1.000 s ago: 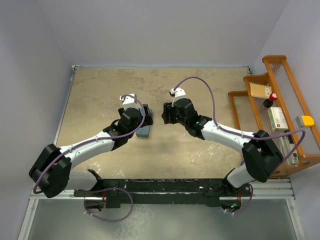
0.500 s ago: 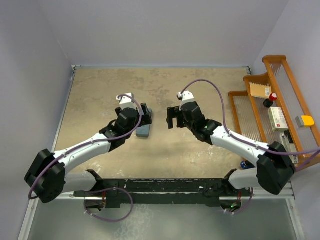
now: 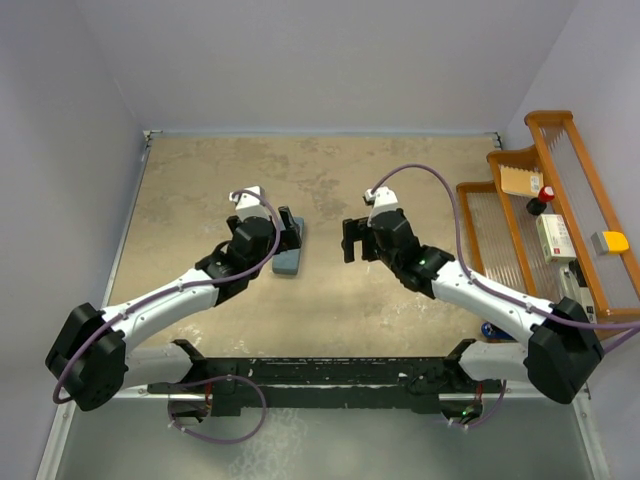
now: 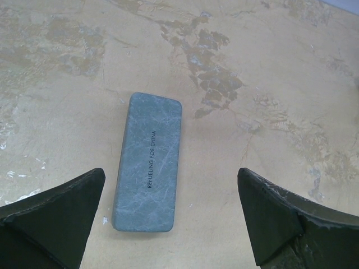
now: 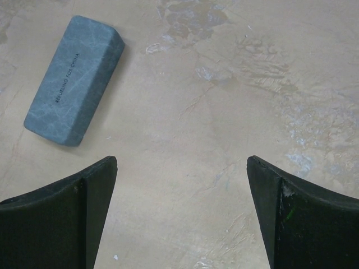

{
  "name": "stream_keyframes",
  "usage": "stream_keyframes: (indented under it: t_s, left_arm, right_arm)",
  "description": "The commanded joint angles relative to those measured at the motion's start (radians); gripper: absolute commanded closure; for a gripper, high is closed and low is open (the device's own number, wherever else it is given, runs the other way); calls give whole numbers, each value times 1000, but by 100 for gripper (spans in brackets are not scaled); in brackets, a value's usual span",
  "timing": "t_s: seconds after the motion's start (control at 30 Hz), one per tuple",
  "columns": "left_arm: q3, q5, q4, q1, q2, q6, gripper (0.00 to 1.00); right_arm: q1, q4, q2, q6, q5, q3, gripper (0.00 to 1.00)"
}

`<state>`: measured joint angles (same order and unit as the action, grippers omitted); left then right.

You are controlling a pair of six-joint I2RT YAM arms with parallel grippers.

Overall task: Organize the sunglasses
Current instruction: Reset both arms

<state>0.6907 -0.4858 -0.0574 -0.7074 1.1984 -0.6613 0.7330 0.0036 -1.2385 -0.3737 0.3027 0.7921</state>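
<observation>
On the table, just left of middle: case (image 3: pixel 288 260), grey-blue, lying flat, lid shut, with a line of dark print along its top.
Case axis: in the left wrist view the case (image 4: pixel 147 162) runs from 6 o'clock up to 12, tipped slightly toward 1.
Sunglasses: not seen in any view. The case is shut, so whether they lie inside cannot be told.
Left gripper (image 3: pixel 289 226): released, fingers spread wide, grasping nothing. From above it hangs over the 12 o'clock end of the case. In its own camera (image 4: pixel 170 185) the case lies between the two fingers, nearer the left one, and neither finger touches it.
Right gripper (image 3: pixel 348 240): released, fingers spread wide, grasping nothing. It sits at 3 o'clock of the case, near it but apart. In its own camera (image 5: pixel 180 168) table surface shows between the fingers, and the case (image 5: pixel 73 81) lies at 10 o'clock.
Table (image 3: pixel 200 180): mottled tan surface.
Rack (image 3: pixel 560 200): wooden, at the table's 3 o'clock edge, with a few small items on it.
</observation>
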Motion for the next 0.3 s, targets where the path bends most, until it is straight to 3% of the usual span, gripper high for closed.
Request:
stream_keyframes:
  t_s: [0.0,0.27]
  left_arm:
    - [9,-1,-9,-1,-24,-4,0]
    - [-11,-17,-22,-1,-54,-6,2]
  right_arm:
    - [3,14,31,2,39,-12,1]
    - [3,14,22,1,42,0,1]
